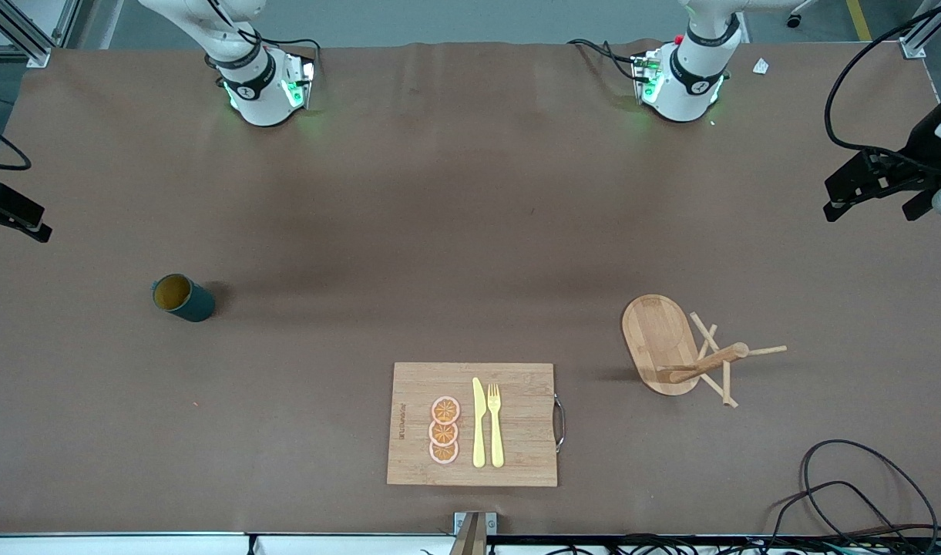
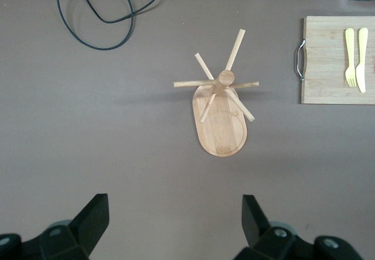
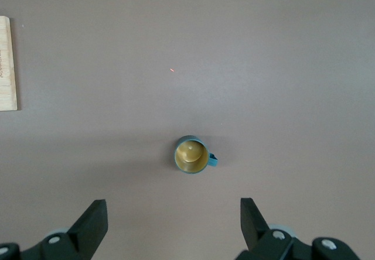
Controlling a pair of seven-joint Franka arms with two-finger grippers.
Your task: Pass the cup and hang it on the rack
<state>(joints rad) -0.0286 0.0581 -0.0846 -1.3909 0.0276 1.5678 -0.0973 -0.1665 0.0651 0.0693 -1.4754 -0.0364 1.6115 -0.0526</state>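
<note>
Reaching: lower your right gripper (image 3: 170,228), spread wide and empty, onto the upright cup (image 3: 191,155).
Waiting: left gripper (image 2: 173,228), wide, empty, above the rack (image 2: 221,115).

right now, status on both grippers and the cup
Both grippers open: left gripper over rack, right gripper over cup. Cup upright, untouched. Nothing between.

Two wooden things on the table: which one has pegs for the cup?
The rack, toward the left arm's end: oval base, post, angled pegs. The cutting board is flat, holding cutlery and orange slices.
</note>
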